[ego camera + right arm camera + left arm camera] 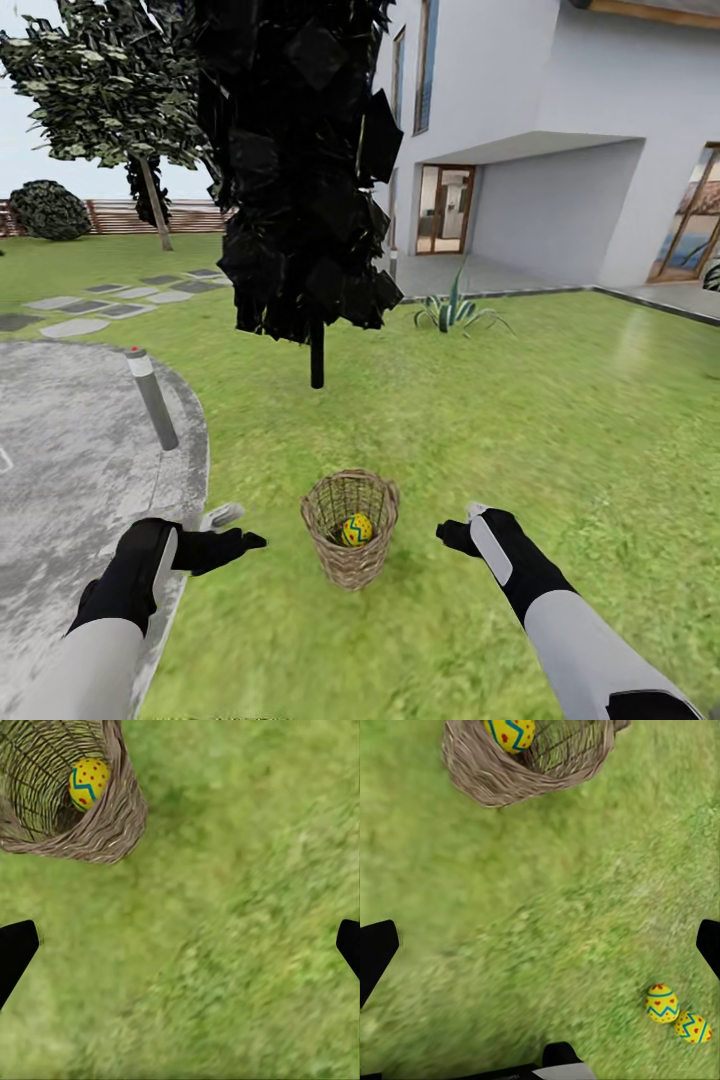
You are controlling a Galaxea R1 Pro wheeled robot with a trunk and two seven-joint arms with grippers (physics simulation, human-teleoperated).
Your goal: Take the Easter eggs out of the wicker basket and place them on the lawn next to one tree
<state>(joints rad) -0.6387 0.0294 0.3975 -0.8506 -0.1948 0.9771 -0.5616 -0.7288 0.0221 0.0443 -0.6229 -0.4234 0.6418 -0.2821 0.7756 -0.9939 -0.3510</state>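
The wicker basket (350, 545) stands upright on the lawn (560, 420), right in front of me between both arms. One yellow Easter egg (357, 529) lies inside it, also seen in the wrist views (510, 733) (88, 782). Two more Easter eggs (661, 1003) (693, 1027) lie side by side on the grass in the left wrist view, apart from the basket (510, 776). My left gripper (238, 528) hangs open to the basket's left, and my right gripper (463, 523) is open to its right. Both are empty. A tree with a pale grey trunk (155, 205) stands far off at the left.
A black-foliage tree (300, 150) on a thin dark trunk rises just beyond the basket. Grey paving (70, 470) with a bollard (152, 398) lies at my left, with stepping stones (110, 305) behind it. A spiky plant (455, 310) and the house (560, 140) are at the back right.
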